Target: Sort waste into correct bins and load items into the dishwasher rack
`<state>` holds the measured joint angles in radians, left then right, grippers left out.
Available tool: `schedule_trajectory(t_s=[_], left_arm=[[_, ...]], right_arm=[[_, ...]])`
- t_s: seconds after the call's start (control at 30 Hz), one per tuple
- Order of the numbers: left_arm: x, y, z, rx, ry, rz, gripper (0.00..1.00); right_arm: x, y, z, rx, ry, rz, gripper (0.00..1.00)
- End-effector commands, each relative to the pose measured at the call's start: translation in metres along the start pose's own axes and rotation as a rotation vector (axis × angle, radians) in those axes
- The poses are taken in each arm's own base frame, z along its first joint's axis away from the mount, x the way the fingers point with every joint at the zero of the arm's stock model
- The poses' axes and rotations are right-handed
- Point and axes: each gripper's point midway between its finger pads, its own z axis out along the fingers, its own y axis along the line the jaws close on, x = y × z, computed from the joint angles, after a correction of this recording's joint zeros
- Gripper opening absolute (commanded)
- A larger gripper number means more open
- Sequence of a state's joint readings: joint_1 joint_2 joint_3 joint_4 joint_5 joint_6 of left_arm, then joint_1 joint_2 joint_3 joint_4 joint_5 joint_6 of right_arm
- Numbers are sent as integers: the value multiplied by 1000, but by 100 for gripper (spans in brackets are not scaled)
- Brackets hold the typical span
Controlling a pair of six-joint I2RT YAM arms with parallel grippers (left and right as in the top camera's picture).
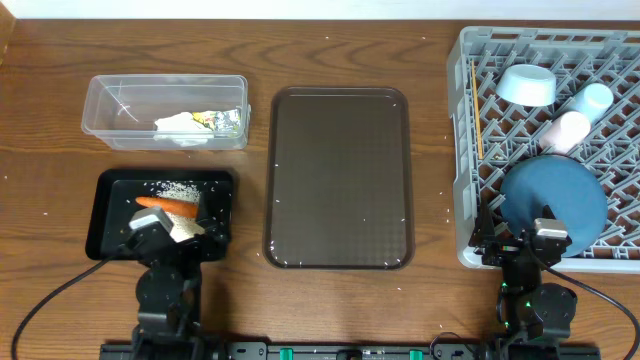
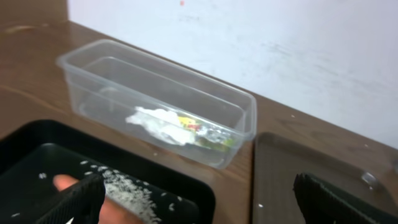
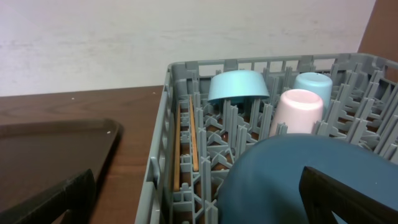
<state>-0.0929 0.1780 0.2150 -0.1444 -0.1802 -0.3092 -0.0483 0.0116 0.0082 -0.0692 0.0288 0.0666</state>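
In the overhead view the right edge is cutting off the dishwasher rack (image 1: 470,150), and the right gripper (image 1: 518,236) is covering the near rim of the dark-blue plate (image 1: 555,195). The left gripper (image 1: 165,222) is hiding part of the black tray (image 1: 110,215), and the pale bits beside the carrot (image 1: 165,205) are showing too small to tell apart. In the clear tub (image 1: 110,100) the waste heap (image 1: 200,122) is blurring into one mass. From the left wrist, a dark finger (image 2: 74,202) is masking the middle of the carrot. From the right wrist, the plate is running off the bottom edge, and the chopsticks (image 3: 193,143) are disappearing behind pegs at their lower ends.
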Motion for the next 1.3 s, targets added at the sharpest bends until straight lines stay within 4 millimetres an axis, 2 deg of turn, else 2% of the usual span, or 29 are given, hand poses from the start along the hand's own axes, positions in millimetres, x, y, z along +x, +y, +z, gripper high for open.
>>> schedule_trajectory(t_s=[0.0, 0.4, 0.63, 0.83, 1.27], left_arm=[[8, -9, 3, 73, -22, 27, 98], [33, -3, 7, 105, -68, 35, 98], [27, -15, 4, 167, -98, 141, 98], [48, 0, 8, 109, -7, 173, 98], [42, 17, 10, 39, -25, 160, 98]], right_arm=[[0, -2, 0, 7, -2, -12, 99], [0, -2, 0, 7, -2, -12, 99], [0, -2, 0, 7, -2, -12, 99], [0, -2, 0, 7, -2, -12, 99], [0, -2, 0, 7, -2, -12, 99]])
